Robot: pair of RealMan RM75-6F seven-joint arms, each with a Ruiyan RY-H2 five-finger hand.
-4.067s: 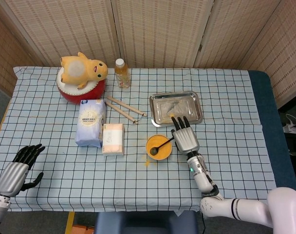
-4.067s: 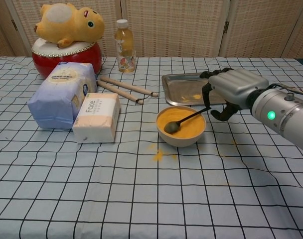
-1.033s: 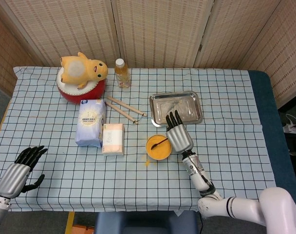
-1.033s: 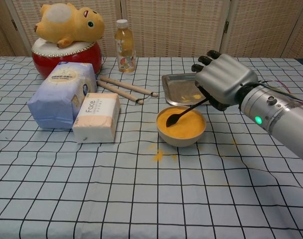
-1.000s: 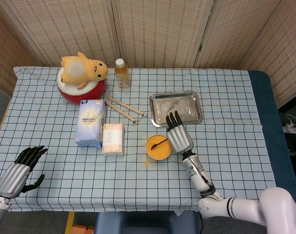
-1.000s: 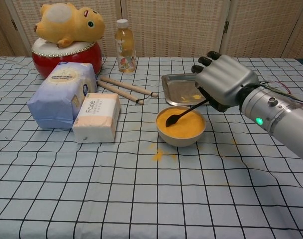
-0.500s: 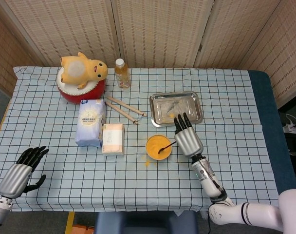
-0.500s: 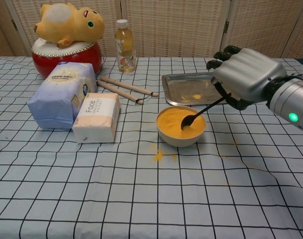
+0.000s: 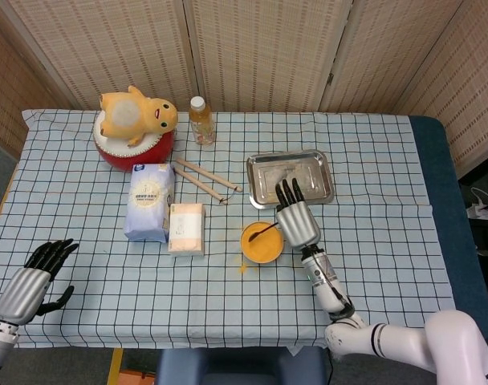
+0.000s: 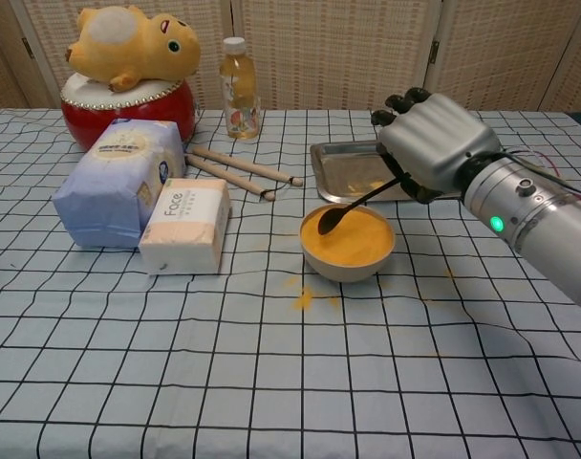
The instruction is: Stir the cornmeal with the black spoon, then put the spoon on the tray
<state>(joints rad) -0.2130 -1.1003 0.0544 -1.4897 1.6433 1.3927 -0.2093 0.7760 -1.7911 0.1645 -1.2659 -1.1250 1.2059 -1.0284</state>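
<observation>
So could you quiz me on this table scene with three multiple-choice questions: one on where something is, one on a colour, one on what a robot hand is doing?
1. Where is the metal tray?
A. Behind the bowl, towards the screen
B. Under the plush toy
C. At the table's near edge

2. What colour is the cornmeal in the bowl?
A. White
B. Orange-yellow
C. Green

3. What is the right robot hand doing?
A. Resting empty on the cloth
B. Gripping the bottle
C. Holding the black spoon, its scoop over the bowl

Answers:
1 A, the tray lies just beyond the bowl in both views.
2 B, the filling is plainly orange-yellow.
3 C, the spoon's handle runs into that hand.
</observation>
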